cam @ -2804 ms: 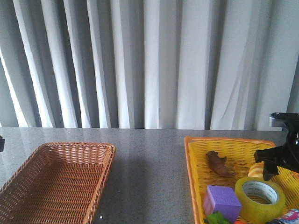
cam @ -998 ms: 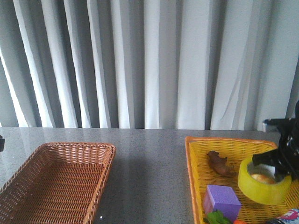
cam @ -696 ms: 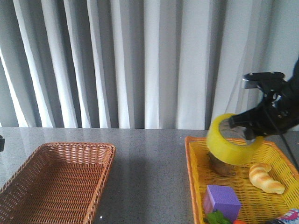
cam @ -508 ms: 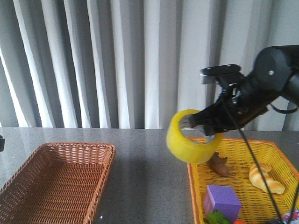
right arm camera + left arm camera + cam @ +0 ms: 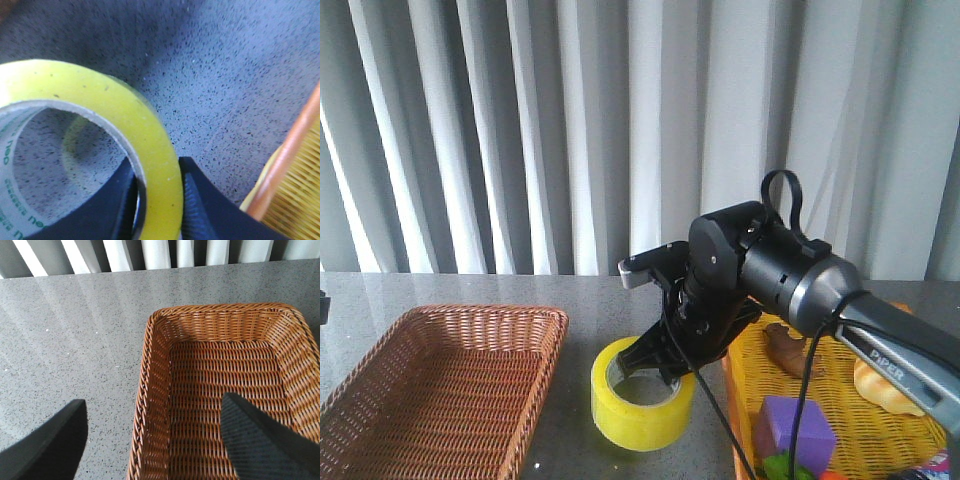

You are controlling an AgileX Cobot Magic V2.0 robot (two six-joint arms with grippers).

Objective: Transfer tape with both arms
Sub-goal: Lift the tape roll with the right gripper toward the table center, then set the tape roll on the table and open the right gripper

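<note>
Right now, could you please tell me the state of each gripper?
Left gripper: open, holding nothing, above the brown basket.
Right gripper: closed on the wall of the tape, between the two baskets.

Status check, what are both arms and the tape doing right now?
Right gripper shut on the tape, low over the table between baskets. Left gripper open above brown basket. Nothing between.

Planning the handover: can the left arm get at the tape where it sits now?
Probably yes. The tape is held above open table between the baskets, but the right end effector is clamped on its wall. The left end effector hangs open over the brown wicker basket.
</note>
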